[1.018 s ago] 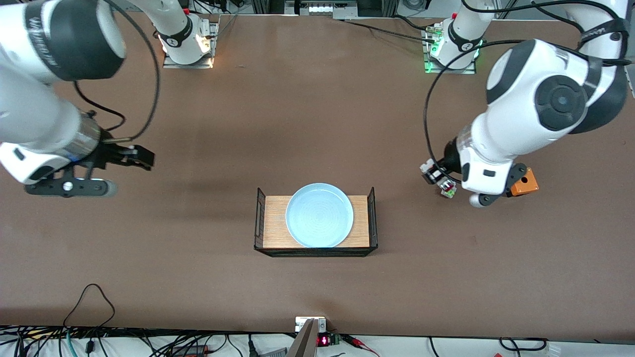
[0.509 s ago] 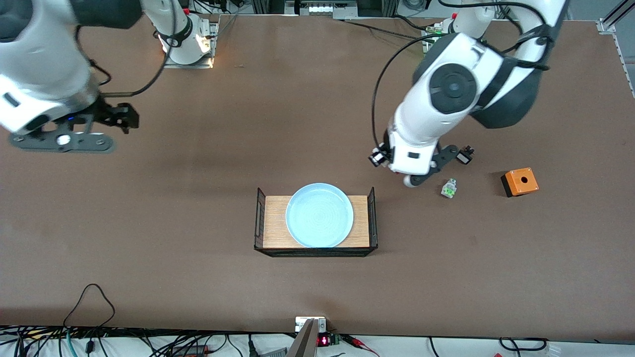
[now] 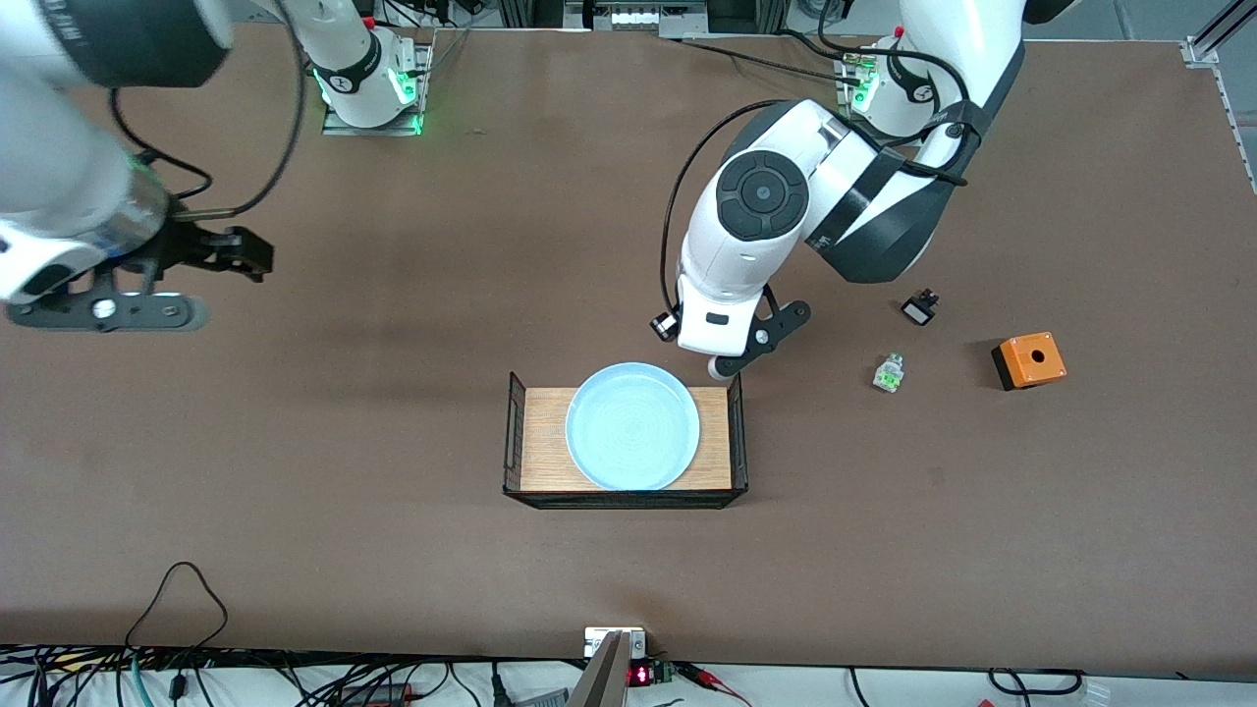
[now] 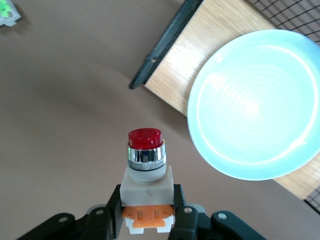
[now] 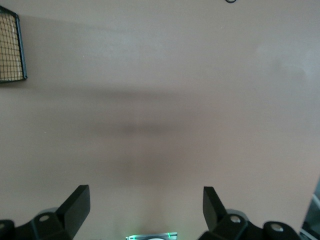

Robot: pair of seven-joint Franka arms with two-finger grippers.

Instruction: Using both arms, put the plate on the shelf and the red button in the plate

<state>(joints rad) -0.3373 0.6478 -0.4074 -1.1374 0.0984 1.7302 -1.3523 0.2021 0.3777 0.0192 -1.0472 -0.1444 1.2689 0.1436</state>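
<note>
The pale blue plate (image 3: 632,425) lies on a wooden tray (image 3: 542,439) with black mesh ends, in the middle of the table. My left gripper (image 4: 147,210) is shut on the red button (image 4: 145,146), gripping its white and orange body with the red cap pointing away from the wrist. It hangs over bare table just off the tray's edge, beside the plate (image 4: 255,105). From the front, the left hand (image 3: 725,329) hides the button. My right gripper (image 3: 247,252) stands open and empty over bare table toward the right arm's end.
Toward the left arm's end lie a white part with a green cap (image 3: 888,373), a small black part (image 3: 920,308) and an orange box with a hole (image 3: 1028,359). The tray's mesh ends (image 3: 737,432) stand upright. Cables hang along the table's near edge.
The left arm has swung from beside the orange box and green-capped part over to the tray, carrying the red button. The right arm has shifted a little over its end.
</note>
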